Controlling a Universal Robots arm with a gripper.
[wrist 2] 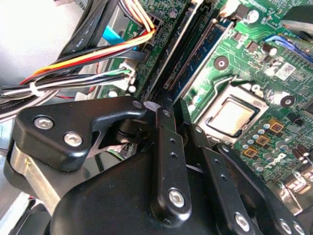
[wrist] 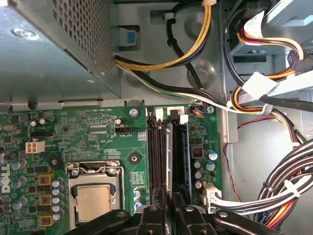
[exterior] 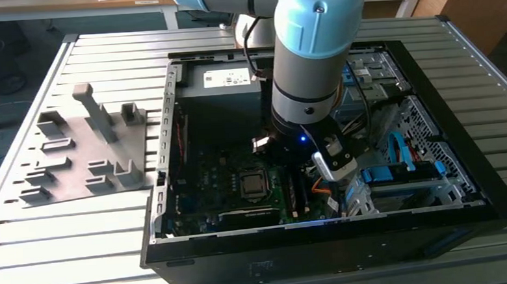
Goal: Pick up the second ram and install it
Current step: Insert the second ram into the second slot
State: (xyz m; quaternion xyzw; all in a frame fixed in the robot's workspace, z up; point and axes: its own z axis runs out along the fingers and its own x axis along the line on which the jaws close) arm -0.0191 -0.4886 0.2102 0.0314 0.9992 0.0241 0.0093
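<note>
Exterior view. I am reaching down into the open computer case (exterior: 328,229), which is lying on its side on a slatted table (exterior: 67,217). My gripper (exterior: 300,154) is sitting low over the motherboard (exterior: 212,183), beside the processor socket (exterior: 253,184) and towards the exterior view's right of it. The grey slotted tray (exterior: 85,151) is standing on the table outside the case, well apart from me, with no stick that I can make out in it.

Second wrist view. My gripper (wrist 2: 168,110) is hanging directly above the memory slots (wrist 2: 190,46), my two fingers (wrist 2: 166,147) running close and parallel with only a thin gap between them. I am lining them up along the slot's length, presumably so that a stick can go straight down into it. A thin edge appears to be sitting between the tips, which I judge to be the second ram (wrist 2: 171,105), though I cannot tell for certain. A bundle of coloured cables (wrist 2: 88,58) is lying to one side, clear of the slots.

First wrist view. I am looking along the slots (wrist: 168,147), with white latches at their far end. A stick (wrist: 168,152) is standing on edge in one slot, its near end running in between my fingers (wrist: 188,215), which are drawn in tight around it. The processor socket (wrist: 95,200) is lying beside the slots, and the power supply's perforated housing (wrist: 63,44) is sitting beyond the board.
</note>
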